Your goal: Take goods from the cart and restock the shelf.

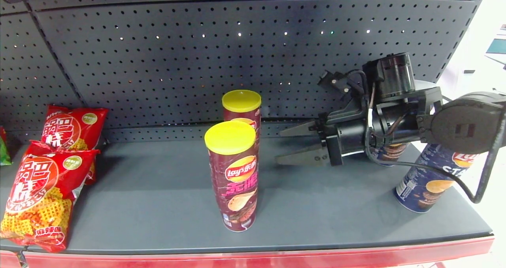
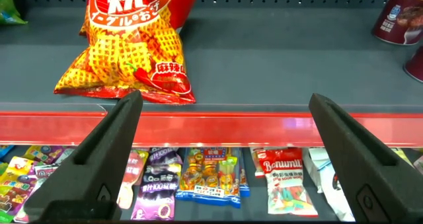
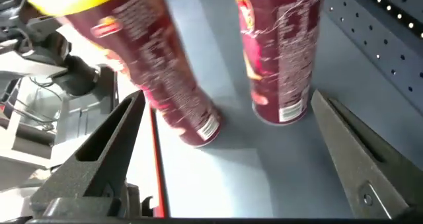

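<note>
I am in a shop, facing a retail display unit: a dark grey metal shelf (image 1: 158, 216) backed by a perforated panel (image 1: 158, 62) and edged along the front with a red strip (image 1: 276, 257). Yellow-lidded crisp tubes (image 1: 234, 181) and red snack bags (image 1: 37, 197) stand on it face-out as stock. The tier below holds rows of small sweet packets (image 2: 211, 178).

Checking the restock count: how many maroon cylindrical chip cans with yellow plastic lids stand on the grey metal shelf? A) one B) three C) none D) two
D: the front maroon can and the rear maroon can stand upright on the grey shelf, beside the open right gripper.
</note>
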Robot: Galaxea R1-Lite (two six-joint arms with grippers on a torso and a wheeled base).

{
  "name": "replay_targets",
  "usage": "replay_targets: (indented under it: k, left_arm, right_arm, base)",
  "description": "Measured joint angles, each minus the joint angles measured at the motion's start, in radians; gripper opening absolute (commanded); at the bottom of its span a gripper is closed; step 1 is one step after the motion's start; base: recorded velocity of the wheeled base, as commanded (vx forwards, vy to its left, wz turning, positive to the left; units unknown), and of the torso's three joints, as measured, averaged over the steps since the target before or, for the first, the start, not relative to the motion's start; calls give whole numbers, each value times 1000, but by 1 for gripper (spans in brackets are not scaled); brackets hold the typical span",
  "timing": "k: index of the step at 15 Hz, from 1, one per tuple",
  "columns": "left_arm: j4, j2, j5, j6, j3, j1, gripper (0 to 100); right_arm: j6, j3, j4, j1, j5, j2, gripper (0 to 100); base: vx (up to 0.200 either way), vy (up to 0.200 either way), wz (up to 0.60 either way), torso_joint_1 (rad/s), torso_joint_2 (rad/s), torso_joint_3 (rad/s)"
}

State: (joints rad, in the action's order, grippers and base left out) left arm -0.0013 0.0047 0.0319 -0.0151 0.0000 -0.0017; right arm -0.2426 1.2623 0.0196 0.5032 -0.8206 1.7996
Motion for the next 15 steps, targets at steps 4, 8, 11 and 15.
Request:
replay_targets:
  k: [4, 8, 11, 15]
  left_arm:
    - [0, 0, 0, 0, 0, 0, 100]
    - [0, 0, 0, 0, 0, 0, 100]
    - [0, 0, 0, 0, 0, 0, 100]
    - [0, 0, 0, 0, 0, 0, 100]
  right_arm:
    - [-103, -53, -14, 1, -42, -37, 100]
    - [-150, -69, -23, 3, -60, -39, 100]
    - [-181, -67, -25, 19, -73, -22, 100]
    - [-195, -40, -25, 46, -74, 15, 100]
  base:
    - [0, 0, 0, 0, 0, 0]
    - [0, 0, 0, 0, 0, 0]
    - [0, 0, 0, 0, 0, 0]
    - [0, 0, 0, 0, 0, 0]
